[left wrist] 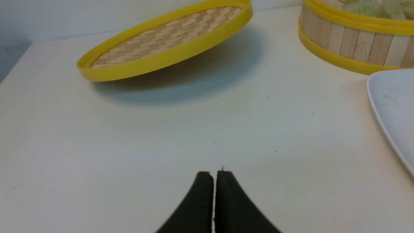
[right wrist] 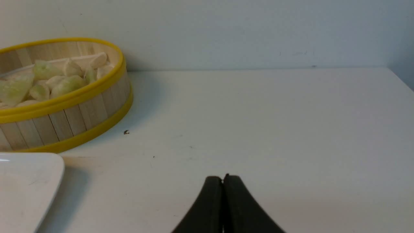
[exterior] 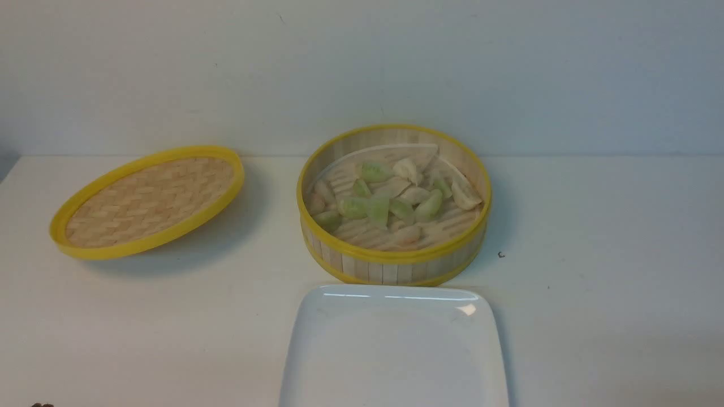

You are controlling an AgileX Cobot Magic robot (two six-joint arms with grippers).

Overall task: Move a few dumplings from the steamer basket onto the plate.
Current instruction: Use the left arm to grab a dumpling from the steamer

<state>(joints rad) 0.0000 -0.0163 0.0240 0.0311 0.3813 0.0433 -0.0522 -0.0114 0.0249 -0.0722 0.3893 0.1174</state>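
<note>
1. The dumplings lie heaped in the steamer basket, which stands on the table just behind the plate — the plate holds nothing yet.
2. The left gripper and right gripper each hover low over the table, jaws pressed together on nothing.
3. The dumplings look light, soft and glossy — likely slippery and easily crushed. A gentle pinch across the plump belly of 1 lying on top, not its thin pleated edge, seems safest.
</note>
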